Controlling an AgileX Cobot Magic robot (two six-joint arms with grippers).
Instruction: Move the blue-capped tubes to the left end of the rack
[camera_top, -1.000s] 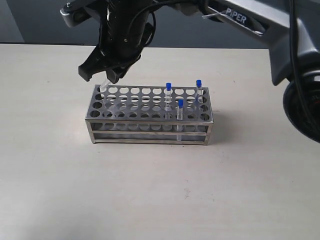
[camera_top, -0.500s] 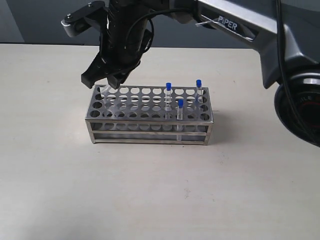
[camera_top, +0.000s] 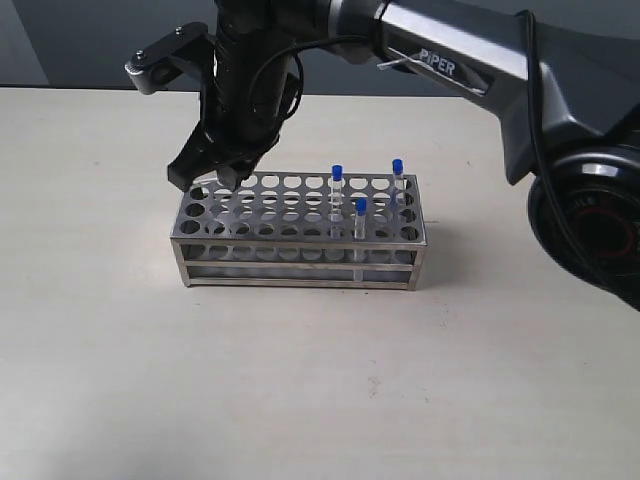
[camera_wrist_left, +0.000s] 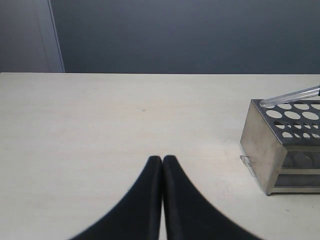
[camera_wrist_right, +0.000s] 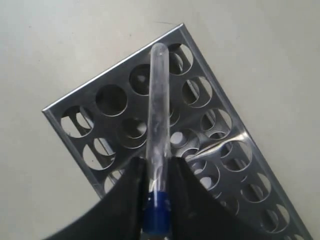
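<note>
Since a second ago the right arm has swung lower over the left end of the rack (camera_top: 300, 262), carrying one blue-capped tube (camera_wrist_right: 159, 110). That tube hangs tilted, so I judge its tip could catch the plate between holes, then slip or shove the rack. The right gripper (camera_wrist_right: 157, 163) is clamped on the tube's capped end, and the glass tip pokes out over the left-end holes.

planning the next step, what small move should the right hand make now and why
Probably tip the blue-capped tube upright and ease its rounded end down into a hole at the left end of the rack. The right hand grips it near the cap, and it hangs tilted over the end holes, apparently not seated yet.
</note>
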